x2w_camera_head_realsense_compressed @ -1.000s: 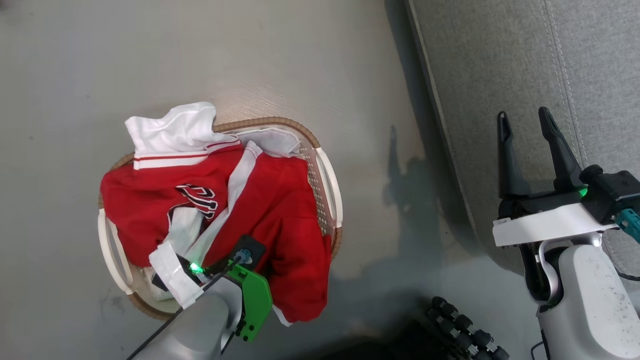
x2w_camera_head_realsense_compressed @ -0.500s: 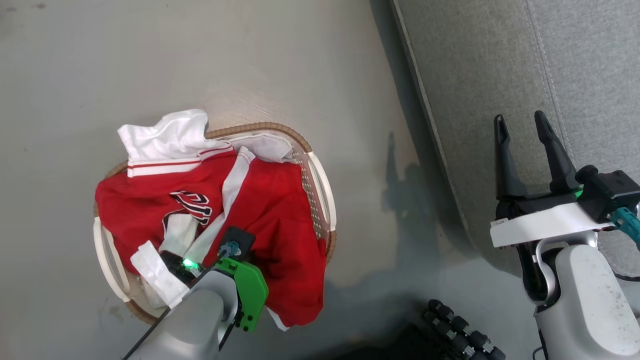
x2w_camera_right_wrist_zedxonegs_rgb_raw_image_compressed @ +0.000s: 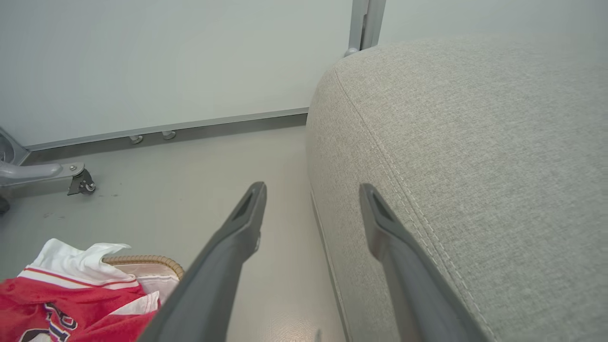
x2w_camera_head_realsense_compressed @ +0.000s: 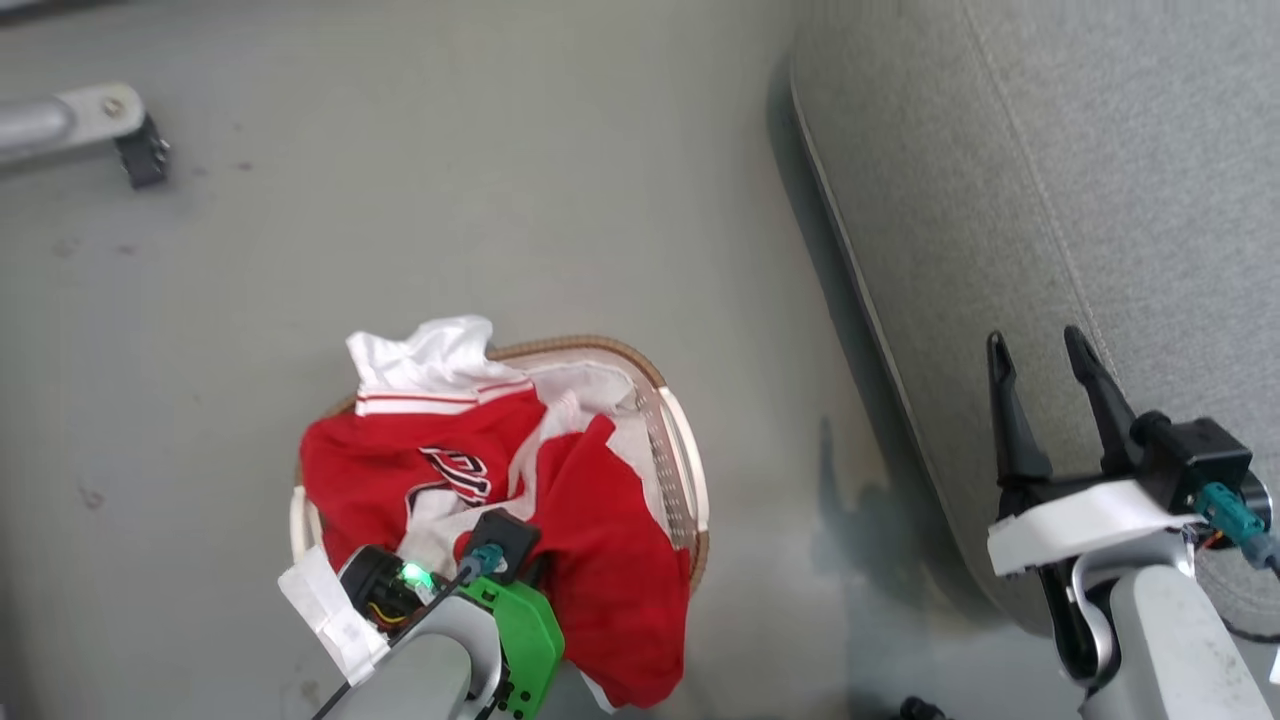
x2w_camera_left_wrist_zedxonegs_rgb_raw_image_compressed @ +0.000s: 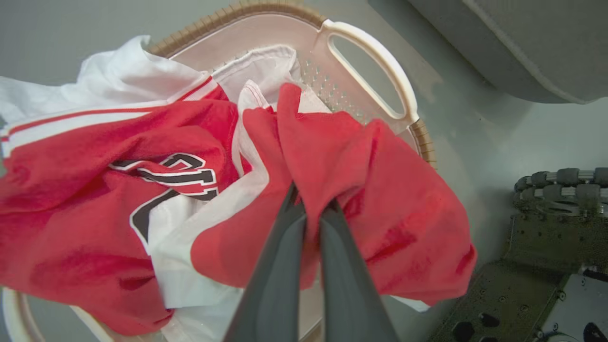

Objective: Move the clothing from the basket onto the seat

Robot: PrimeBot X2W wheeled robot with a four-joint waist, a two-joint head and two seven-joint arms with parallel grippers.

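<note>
The left gripper [x2w_camera_left_wrist_zedxonegs_rgb_raw_image_compressed: 311, 202] is reaching down into the small oval cream-white plastic basket [x2w_camera_left_wrist_zedxonegs_rgb_raw_image_compressed: 370, 45] with perforated sides and a brown woven rim. Its two long dark fingers are clamping tight on a raised fold of the bright red sports clothing [x2w_camera_left_wrist_zedxonegs_rgb_raw_image_compressed: 361, 161] with white trim. The rest of the clothing is lying heaped in the basket. A jersey with dark lettering is showing beside the pinched fold, a white piece with red stripes is spilling over the far rim, and a red flap is drooping over the near edge towards the robot. The basket is sitting on the smooth grey floor [x2w_camera_head_realsense_compressed: 500, 200], near the large grey fabric-upholstered seat [x2w_camera_head_realsense_compressed: 1050, 150] with stitched seams but apart from it. The right gripper [x2w_camera_head_realsense_compressed: 1035, 345] is hanging over the seat's rounded edge with its fingers spread wide, grasping nothing. A grey metal leg with a small black caster [x2w_camera_head_realsense_compressed: 100, 125] is resting on the floor, well apart from the basket.
</note>
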